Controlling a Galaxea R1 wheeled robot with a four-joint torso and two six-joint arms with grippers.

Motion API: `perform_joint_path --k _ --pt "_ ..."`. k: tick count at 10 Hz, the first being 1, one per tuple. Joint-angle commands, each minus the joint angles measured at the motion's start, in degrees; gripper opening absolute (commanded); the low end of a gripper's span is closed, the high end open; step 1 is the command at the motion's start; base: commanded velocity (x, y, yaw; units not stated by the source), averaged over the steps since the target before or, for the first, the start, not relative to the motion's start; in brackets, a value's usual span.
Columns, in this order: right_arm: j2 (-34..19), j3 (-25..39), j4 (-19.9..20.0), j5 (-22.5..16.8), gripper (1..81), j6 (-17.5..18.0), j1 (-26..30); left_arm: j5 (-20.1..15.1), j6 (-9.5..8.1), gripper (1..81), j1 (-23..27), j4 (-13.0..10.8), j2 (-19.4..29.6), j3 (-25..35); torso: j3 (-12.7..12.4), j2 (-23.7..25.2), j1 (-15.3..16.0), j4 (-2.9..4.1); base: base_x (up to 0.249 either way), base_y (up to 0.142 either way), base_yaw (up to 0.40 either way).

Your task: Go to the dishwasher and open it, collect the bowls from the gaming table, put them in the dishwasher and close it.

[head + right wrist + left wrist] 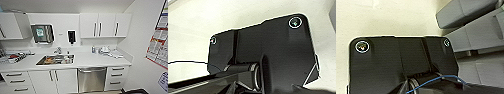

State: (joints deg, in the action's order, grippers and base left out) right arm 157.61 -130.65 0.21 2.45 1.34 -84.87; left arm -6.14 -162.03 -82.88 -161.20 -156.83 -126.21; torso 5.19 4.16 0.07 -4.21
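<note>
Step in hand, as I judge it: approach to the dishwasher (91,79), door shut, not yet touched. It sits under the white surface (87,60), right of the sink (55,60), between the white cabinet doors (62,81) and a stack of drawers (116,78). Its bar handle (91,70) runs across the top of the steel front

To do this well: square up centred on the steel front, stop with room for the door to swing down, then take the bar near its middle and pull outward and down evenly. Drawer pulls close by on the right; keep clear of them

Tool state, left and right: cannot tell; both wrist views give the dark mounting plate over pale floor, no fingers made out

Surface: dish rack (13,57) at far left, tap (58,50) behind the sink, small clutter by the right corner. Above: wall cupboards (105,25), paper towel dispenser (42,33), soap dispenser (71,36). Posters (160,37) on the right wall. No bowls or gaming table here
</note>
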Motion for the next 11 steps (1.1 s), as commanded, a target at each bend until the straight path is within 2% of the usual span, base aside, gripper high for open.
perform_joint_path --k 1,8,11 --pt "-1.0 0.6 -0.2 -3.2 81.1 -0.1 3.3 -4.0 -2.98 81.1 3.2 -3.8 0.9 0.9 0.0 0.0 0.0 0.0 0.135 0.0 0.0" --pt "-0.8 0.8 -0.2 -3.2 81.1 -0.1 3.4 -4.4 -2.98 81.1 3.2 -3.8 0.9 0.9 0.0 0.0 -0.1 0.0 0.133 0.0 0.0" --pt "-0.8 0.9 -0.2 -3.2 81.1 -0.1 3.6 -4.4 -2.98 81.1 3.2 -3.8 0.8 0.9 0.0 0.0 -0.1 0.0 0.131 0.069 0.0"
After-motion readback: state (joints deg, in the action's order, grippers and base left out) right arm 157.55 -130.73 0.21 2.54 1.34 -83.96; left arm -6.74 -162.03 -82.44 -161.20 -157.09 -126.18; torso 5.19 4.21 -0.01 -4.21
